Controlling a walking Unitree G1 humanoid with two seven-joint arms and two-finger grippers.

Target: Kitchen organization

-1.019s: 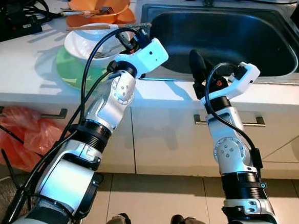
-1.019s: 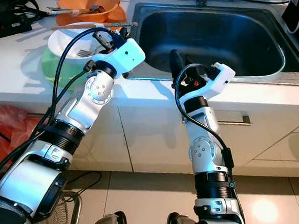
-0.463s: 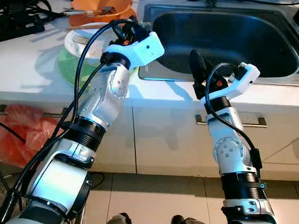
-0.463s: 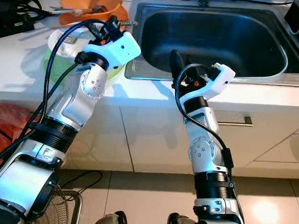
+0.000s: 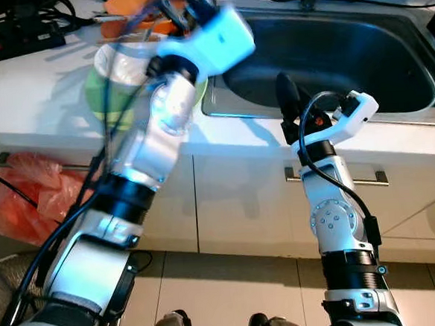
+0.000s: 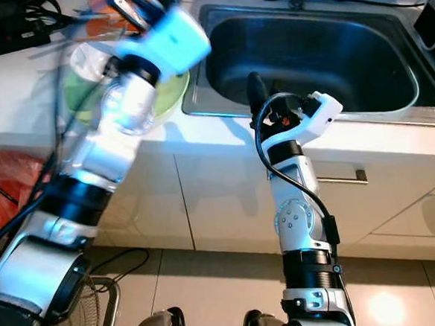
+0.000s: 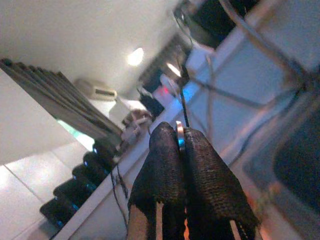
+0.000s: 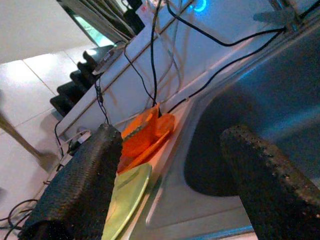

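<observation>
Fork handle point(image 7: 180, 141), thin and silvery, is pinched tight between the closed fingers point(image 7: 165, 167) of the left gripper point(image 5: 191, 4), which is up over the counter by the far left corner of the sink; its tines are out of sight and the whole arm is smeared with blur. No writing or brand can be read anywhere.

Nearest us, white cabinet doors point(image 5: 235, 199) with bar handles run below a white countertop point(image 5: 33, 94), with pale tiled floor underneath. A red plastic bag point(image 5: 26, 195) hangs at the low left, partly cut off by the left arm.

The right gripper point(image 5: 288, 98) stands at the counter's front edge just before the stainless sink point(image 5: 344, 57), its two black fingers point(image 8: 85, 185) spread wide apart with nothing between them.

On the counter, left of the sink, a white bowl point(image 5: 117, 62) sits on a green plate point(image 5: 97, 93), both half hidden behind the blurred arm. Beyond them an orange bowl on an orange plate point(image 8: 145, 132) lies right beside the sink rim.

Farther back, black cables point(image 8: 152, 60) trail across the counter, and a black power strip point(image 5: 11, 39) sits at the far left, cut off by the frame.
</observation>
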